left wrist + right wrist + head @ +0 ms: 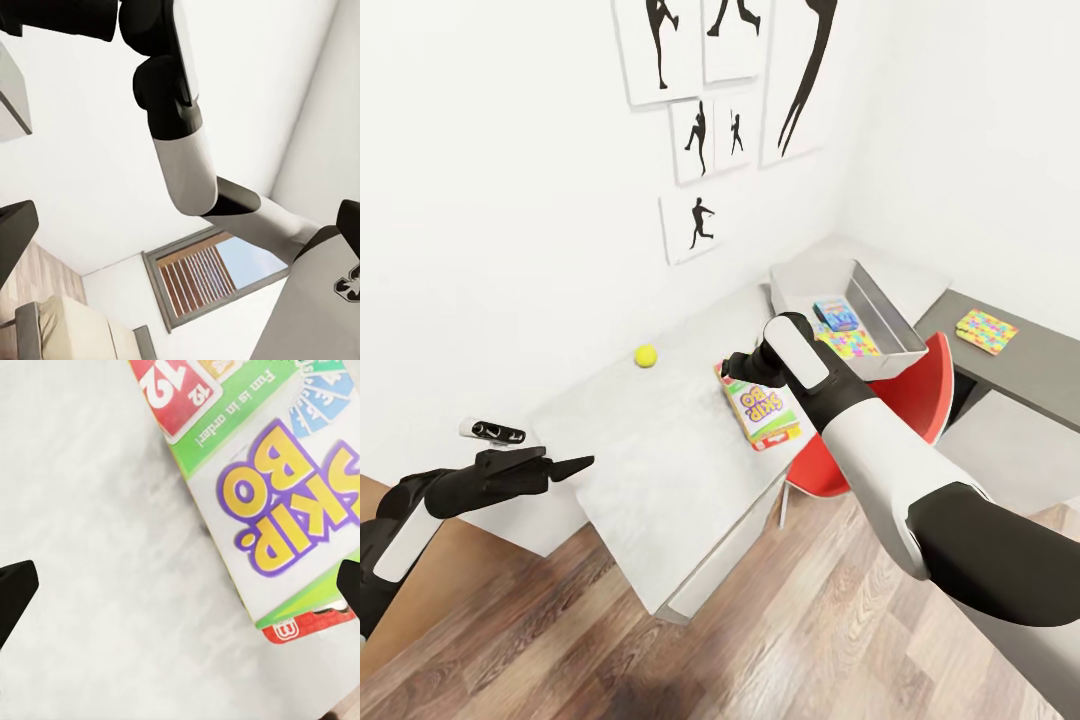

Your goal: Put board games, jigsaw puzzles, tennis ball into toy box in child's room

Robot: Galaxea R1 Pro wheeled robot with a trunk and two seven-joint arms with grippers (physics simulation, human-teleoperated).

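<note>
The right gripper (732, 366) hangs over the near end of the Skip-Bo board game (758, 404), flat on the white table (620, 440), fingers (15, 592) spread wide and empty. A clean pick likely means centring on the box so both fingers straddle its short width before closing. The toy box (880, 300) waits just beyond; the tennis ball (646, 355) lies nearby. The left gripper (565, 465) idles open.

The head camera looks down from above over the white table (630, 450) and both arms. The right wrist camera hangs close over the Skip-Bo box (277, 502), also seen from the head (760, 408). The left wrist camera tilts up toward ceiling and window (196, 279).
</note>
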